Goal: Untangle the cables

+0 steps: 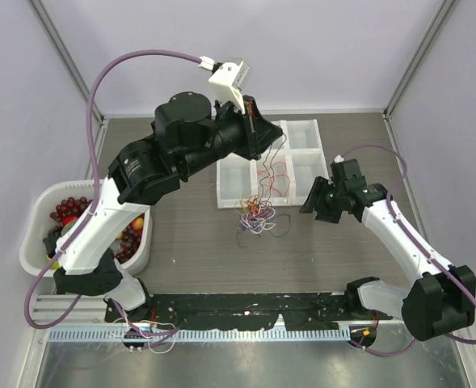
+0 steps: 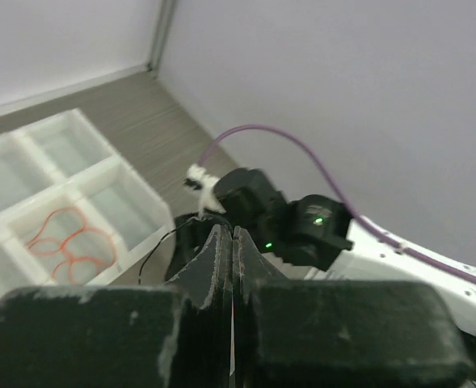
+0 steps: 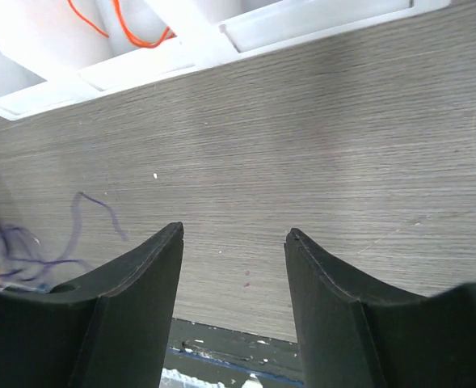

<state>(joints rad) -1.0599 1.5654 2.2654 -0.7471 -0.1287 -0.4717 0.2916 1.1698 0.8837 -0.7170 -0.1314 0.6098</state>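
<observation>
Left gripper pinches black cable; right gripper gapes; overhead alone shows strands reaching tangle.

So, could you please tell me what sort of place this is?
Probably a robotics lab test cell: plain pale enclosure walls, a black-and-white left arm and right arm bolted to a grey wood-grain table, and a tangle of thin coloured wires.

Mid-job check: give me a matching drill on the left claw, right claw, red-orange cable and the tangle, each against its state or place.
1 left claw
2 right claw
3 red-orange cable
4 tangle

A hanging in the air below the left claw
B open, over bare table
C looped inside a tray compartment
D shut, raised

Pairs: 1-D, 2-B, 3-C, 4-A
</observation>
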